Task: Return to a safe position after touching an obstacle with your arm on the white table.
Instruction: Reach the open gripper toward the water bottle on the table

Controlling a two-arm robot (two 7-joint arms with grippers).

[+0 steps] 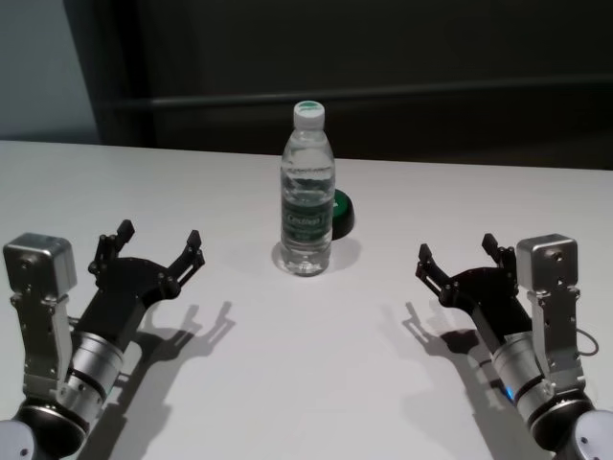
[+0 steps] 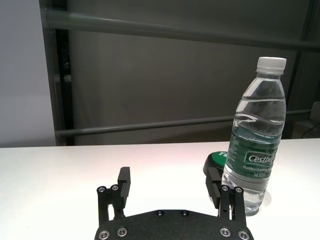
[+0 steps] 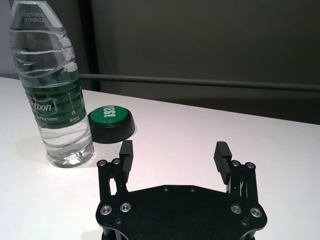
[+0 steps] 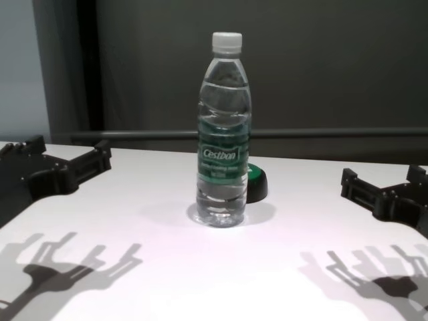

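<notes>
Two robot grippers hover over a white table [image 1: 306, 374], one at each lower corner of the head view, with a water bottle [image 1: 307, 192] standing upright between them in the upper middle of the frame.

The bottle is clear plastic with a white screw cap and a green label. It stands on the tabletop, well apart from both grippers. Just behind it and slightly to the right of the frame sits a low round black object with a green top [image 1: 343, 211]; in the right wrist view this green button [image 3: 111, 123] lies beside the bottle's base, close, with no gap showing.

At lower left of the head view, the left gripper [image 1: 159, 244] has its two black fingers spread wide, holding nothing, pointing toward the upper right. At lower right, the right gripper [image 1: 458, 253] is also spread wide with nothing between its fingers, pointing toward the upper left.

Shadows of both grippers fall on the table beneath them.
</notes>
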